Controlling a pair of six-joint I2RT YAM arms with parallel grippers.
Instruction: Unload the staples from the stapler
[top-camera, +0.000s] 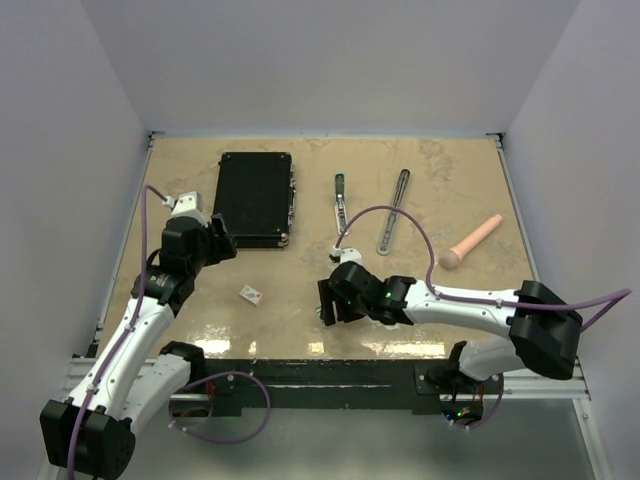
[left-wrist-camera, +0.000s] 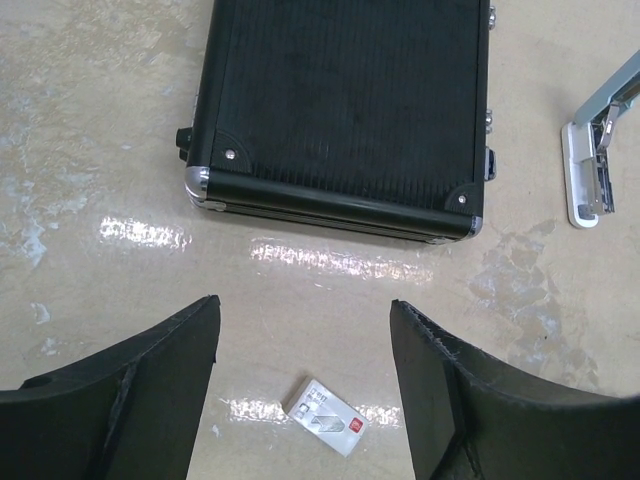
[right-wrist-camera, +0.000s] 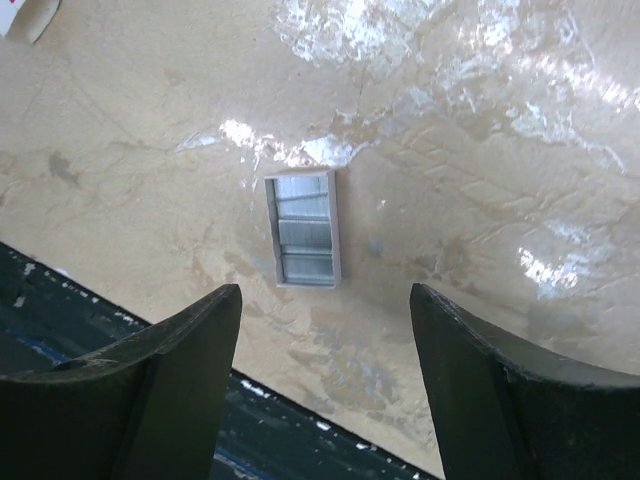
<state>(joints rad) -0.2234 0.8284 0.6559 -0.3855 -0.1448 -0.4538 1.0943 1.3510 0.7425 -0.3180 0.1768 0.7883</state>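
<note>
The staples (right-wrist-camera: 303, 228) were seen lying flat on the table (right-wrist-camera: 480, 200), mid-frame, untouched. The left claw (left-wrist-camera: 302, 310) and the right claw (right-wrist-camera: 325, 300) were spread wide, nothing held.

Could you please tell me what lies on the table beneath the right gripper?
A short silvery strip of staples lies flat on the table below the open right gripper, touching neither finger. From above, the gripper hides it.

In the left wrist view, the stapler (left-wrist-camera: 578, 170) ran off the right edge, the black case (left-wrist-camera: 340, 100) off the top.
</note>
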